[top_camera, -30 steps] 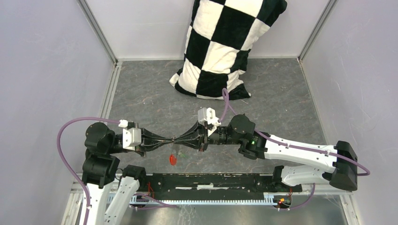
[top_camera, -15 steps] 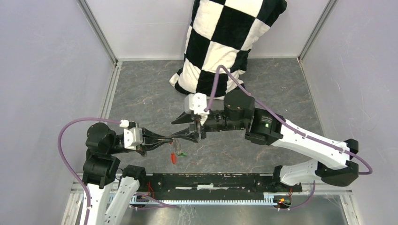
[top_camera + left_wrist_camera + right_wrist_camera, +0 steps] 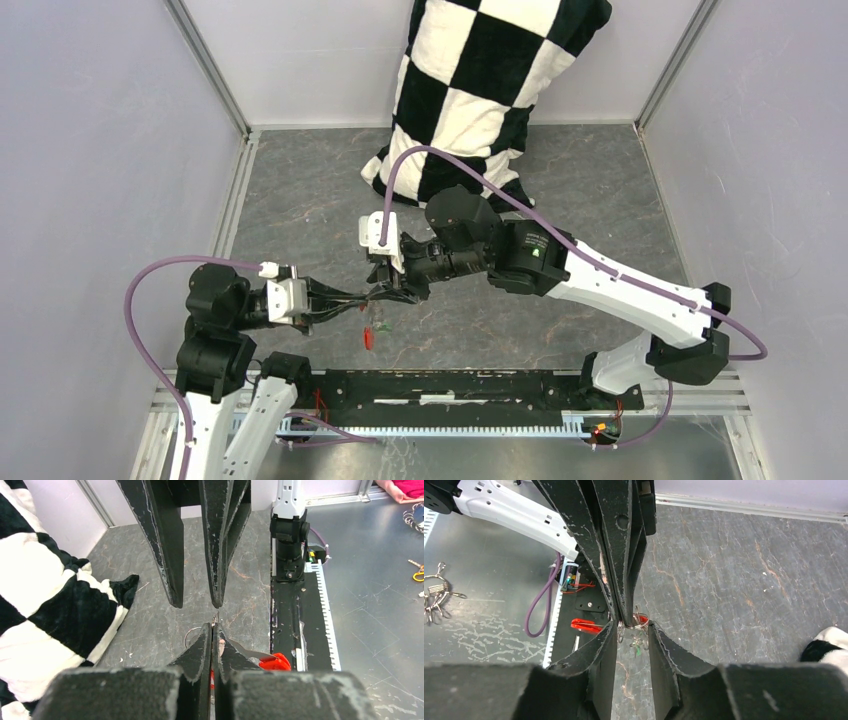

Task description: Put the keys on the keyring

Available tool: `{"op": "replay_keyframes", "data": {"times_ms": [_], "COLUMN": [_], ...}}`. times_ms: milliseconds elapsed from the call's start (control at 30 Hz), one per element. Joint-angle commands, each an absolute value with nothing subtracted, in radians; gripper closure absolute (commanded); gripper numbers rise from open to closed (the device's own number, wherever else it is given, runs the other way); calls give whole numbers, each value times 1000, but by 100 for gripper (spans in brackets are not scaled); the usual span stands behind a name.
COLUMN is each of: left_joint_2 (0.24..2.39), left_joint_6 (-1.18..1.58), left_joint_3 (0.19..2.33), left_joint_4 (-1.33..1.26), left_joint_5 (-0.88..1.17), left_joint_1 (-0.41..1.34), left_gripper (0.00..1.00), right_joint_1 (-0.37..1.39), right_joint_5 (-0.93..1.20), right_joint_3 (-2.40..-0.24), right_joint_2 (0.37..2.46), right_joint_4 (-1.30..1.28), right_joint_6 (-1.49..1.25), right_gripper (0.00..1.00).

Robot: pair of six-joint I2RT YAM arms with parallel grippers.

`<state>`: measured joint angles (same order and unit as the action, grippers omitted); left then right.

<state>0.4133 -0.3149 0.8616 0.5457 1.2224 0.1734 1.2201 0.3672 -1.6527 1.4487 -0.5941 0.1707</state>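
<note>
The keyring (image 3: 636, 625) hangs in the air above the worktop (image 3: 600, 220), its wire ring pinched in my left tool (image 3: 213, 630), which is closed tight on it. The red fob (image 3: 274, 661) dangles beneath, and a green key (image 3: 638, 649) hangs just under the ring. I cannot make out the red key. My right tool (image 3: 631, 630) meets the left tip to tip, jaws apart, with the ring sitting in the gap between them. A checkered pillow (image 3: 470, 90) leans against the back wall, well apart.
</note>
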Motion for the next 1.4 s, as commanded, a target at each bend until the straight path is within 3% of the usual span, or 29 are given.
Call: {"op": "replay_keyframes", "data": {"times_ms": [0, 467, 700, 967, 1033, 1367], "left_joint_2": [400, 398, 393, 390, 386, 383], "left_joint_6": [-373, -394, -399, -400, -400, -403], "left_joint_3": [884, 887, 884, 882, 883, 879], "left_joint_4": [541, 541, 541, 541, 541, 542], "left_joint_5": [1224, 1218, 1219, 1219, 1219, 1242], "left_joint_1": [170, 170, 170, 170, 170, 170], "left_gripper": [98, 98, 98, 98, 98, 98], "right_joint_1": [1219, 1219, 1219, 1219, 1219, 1213], "right_joint_5": [399, 409, 411, 405, 416, 424], "right_joint_3": [-1732, -1800, -1837, -1828, -1820, -1664], "right_joint_2": [1467, 1537, 1562, 1557, 1554, 1474], "right_joint_4": [-626, -717, -763, -775, -772, -553], "right_joint_6": [183, 178, 188, 195, 199, 82], "right_gripper": [66, 74, 91, 89, 99, 100]}}
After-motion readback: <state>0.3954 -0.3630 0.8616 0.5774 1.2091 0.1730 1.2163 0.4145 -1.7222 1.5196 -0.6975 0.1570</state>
